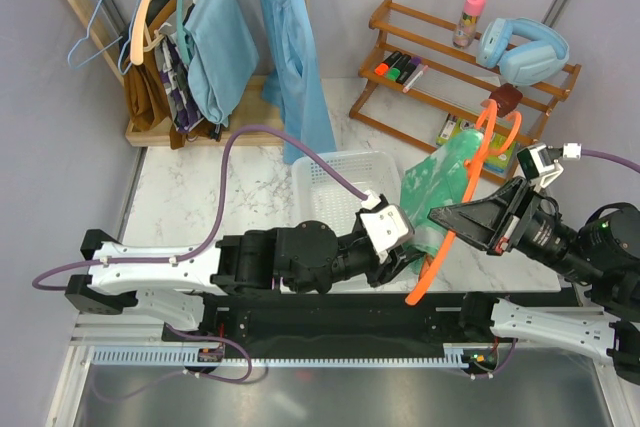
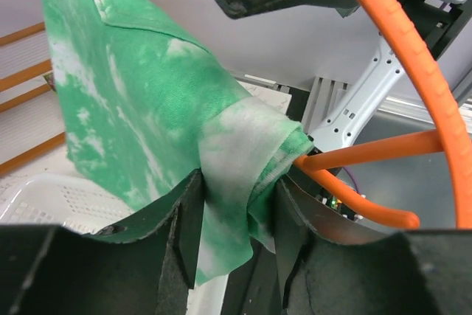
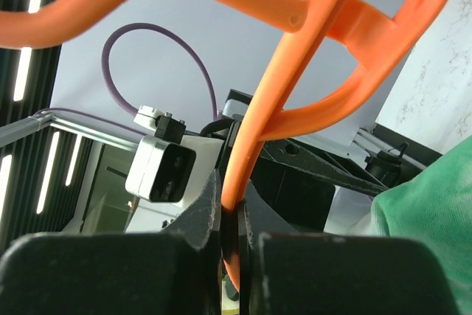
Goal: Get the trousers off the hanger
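The green, white-blotched trousers (image 1: 440, 179) hang over the orange hanger (image 1: 482, 142), held in the air right of the basket. My left gripper (image 1: 408, 255) is closing on a lower fold of the trousers (image 2: 228, 182), beside the hanger's bar (image 2: 369, 151). My right gripper (image 1: 440, 217) is shut on the hanger's arm (image 3: 254, 145), pinched between the fingertips. A green edge of the trousers shows in the right wrist view (image 3: 431, 204). The hanger's lower end (image 1: 425, 282) juts out near the table's front.
A white mesh basket (image 1: 335, 172) stands mid-table, behind my left wrist. A wooden rack (image 1: 465, 67) with markers, a bottle and blue headphones is at back right. A clothes rail at back left holds light-blue garments (image 1: 215, 47), a brown one and other hangers.
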{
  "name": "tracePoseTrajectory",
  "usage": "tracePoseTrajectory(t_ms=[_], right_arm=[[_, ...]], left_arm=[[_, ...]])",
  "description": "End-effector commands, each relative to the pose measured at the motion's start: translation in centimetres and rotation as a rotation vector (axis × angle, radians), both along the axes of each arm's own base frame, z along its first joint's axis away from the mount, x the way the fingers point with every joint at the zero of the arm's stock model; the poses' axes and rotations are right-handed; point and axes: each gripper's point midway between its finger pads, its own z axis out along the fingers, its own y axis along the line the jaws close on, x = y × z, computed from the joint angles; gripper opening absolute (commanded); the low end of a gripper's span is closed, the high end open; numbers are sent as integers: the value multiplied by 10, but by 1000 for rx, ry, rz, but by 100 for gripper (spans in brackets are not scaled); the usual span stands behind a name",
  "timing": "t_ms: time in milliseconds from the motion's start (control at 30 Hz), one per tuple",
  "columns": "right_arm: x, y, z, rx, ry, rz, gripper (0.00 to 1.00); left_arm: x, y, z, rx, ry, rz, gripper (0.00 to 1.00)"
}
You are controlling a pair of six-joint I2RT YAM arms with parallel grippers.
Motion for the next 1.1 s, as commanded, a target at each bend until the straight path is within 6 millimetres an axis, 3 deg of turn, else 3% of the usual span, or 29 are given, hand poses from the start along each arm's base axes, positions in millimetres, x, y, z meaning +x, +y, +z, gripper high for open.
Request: tracePoseTrajectory(t_ms=[0,133,300,500,667,733,800,900,1067], right_arm=[[-15,-19,54,188,-119,30,0],[-15,-18,54,196,-114,33,0],[-13,-15,54,208,-99,32,0],[-10,-10,56,225,-85,31,0],[-10,-13,53,233,-74,27,0],[-12,-18,56,247,-78,26,0],[-14,-25,59,265,-82,23,0],[-17,-29,61,280,-79,31,0],[-15,-28,61,282,-72,23,0]], left_arm=[[15,7,30,-71,-21,93,44],[22,7,27,-43,-57,128,37],[33,6,23,-24,-79,198,36],[49,6,29,-69,-86,304,54],[50,5,33,-82,-110,310,57],[48,9,34,-91,-109,295,63],[43,8,24,-74,-113,254,71],[39,9,18,-73,-99,234,74],[30,-6,6,-55,-91,174,80]])
